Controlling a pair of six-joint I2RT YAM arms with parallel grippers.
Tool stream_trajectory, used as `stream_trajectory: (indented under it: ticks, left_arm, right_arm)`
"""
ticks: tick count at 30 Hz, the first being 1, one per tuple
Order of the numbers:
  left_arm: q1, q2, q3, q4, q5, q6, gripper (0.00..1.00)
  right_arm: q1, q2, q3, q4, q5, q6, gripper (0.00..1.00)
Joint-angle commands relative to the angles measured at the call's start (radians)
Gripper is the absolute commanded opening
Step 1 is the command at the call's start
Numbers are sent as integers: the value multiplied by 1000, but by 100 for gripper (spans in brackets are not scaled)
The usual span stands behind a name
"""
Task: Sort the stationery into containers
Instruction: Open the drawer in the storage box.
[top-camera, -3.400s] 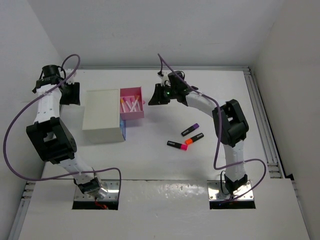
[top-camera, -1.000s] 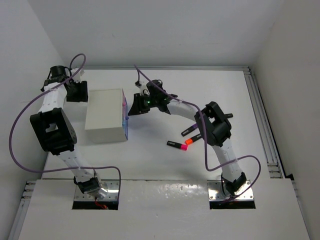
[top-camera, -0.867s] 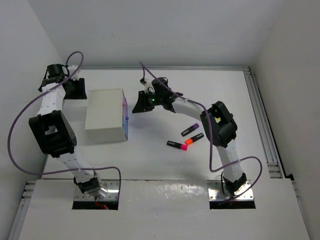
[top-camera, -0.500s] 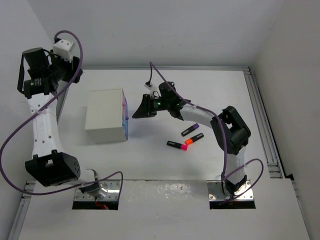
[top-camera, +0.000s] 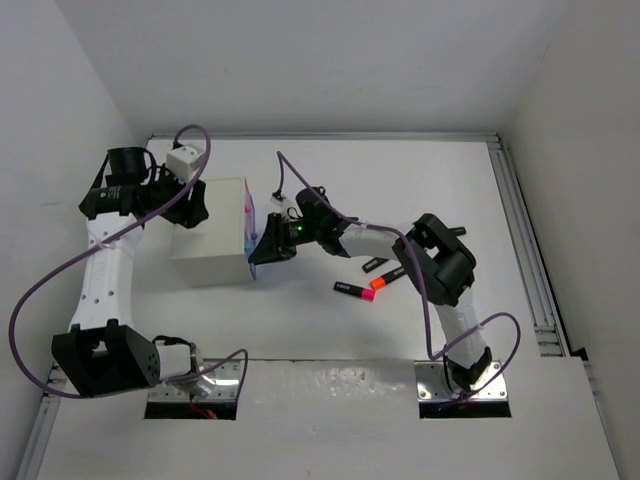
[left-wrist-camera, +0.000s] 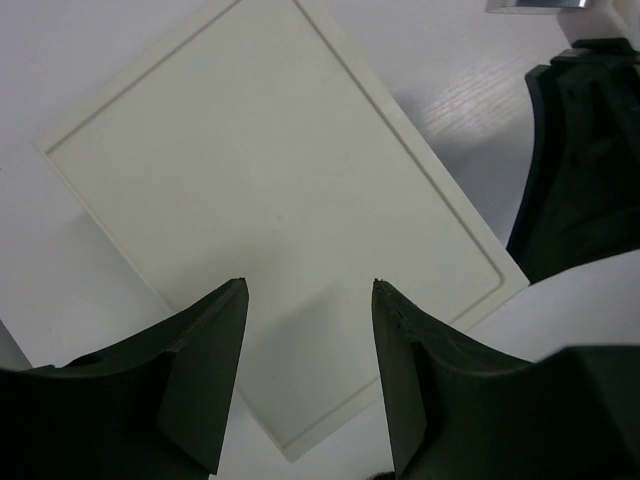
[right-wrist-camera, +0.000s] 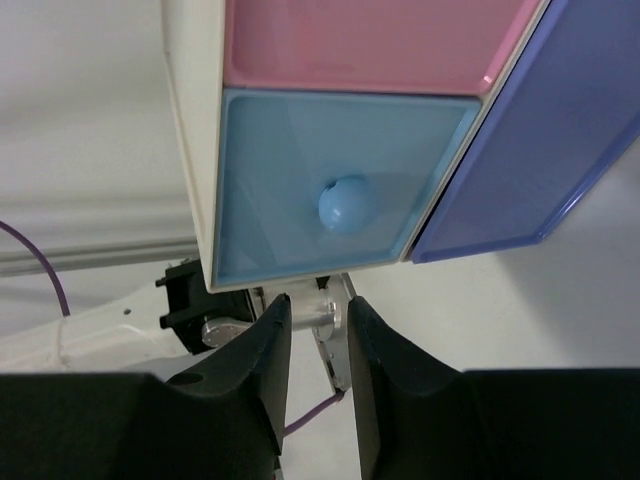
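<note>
The white cabinet (top-camera: 208, 232) stands at the left with its drawers shut. My right gripper (top-camera: 260, 252) is at its front; in the right wrist view it (right-wrist-camera: 318, 305) is narrowly open and empty, just below the light blue drawer (right-wrist-camera: 300, 210) and its round blue knob (right-wrist-camera: 347, 205). The pink drawer front (right-wrist-camera: 370, 45) is above it, a purple-blue drawer front (right-wrist-camera: 530, 140) beside it. My left gripper (top-camera: 192, 207) hovers over the cabinet top (left-wrist-camera: 270, 200), open and empty (left-wrist-camera: 308, 290). Four highlighters lie on the table: purple (top-camera: 379, 261), orange (top-camera: 390, 277), pink and one partly hidden by my right arm. The pens are hidden.
White walls enclose the table on the left, back and right. A metal rail (top-camera: 525, 240) runs along the right side. My right arm's dark wrist (left-wrist-camera: 590, 150) shows beside the cabinet in the left wrist view.
The pink drawer with pens, open 3.4 s ago, is now shut. My right gripper moved along the cabinet front. My left arm swung from beside the cabinet to above it.
</note>
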Motion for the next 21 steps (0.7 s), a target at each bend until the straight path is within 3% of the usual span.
stream_trajectory:
  ticks: [1,8,21]
  left_arm:
    - [-24,-51,-6,0,2,34,59]
    - [-56,-48,-24,-12,-13,31,59]
    - [-9,-2,-47,-147,-121,1,56]
  right_arm:
    - [-6,17,61,71,15,25,29]
    - [-9,63,106,96,26,45,32]
    - [-21,55,83,103,22,53,35]
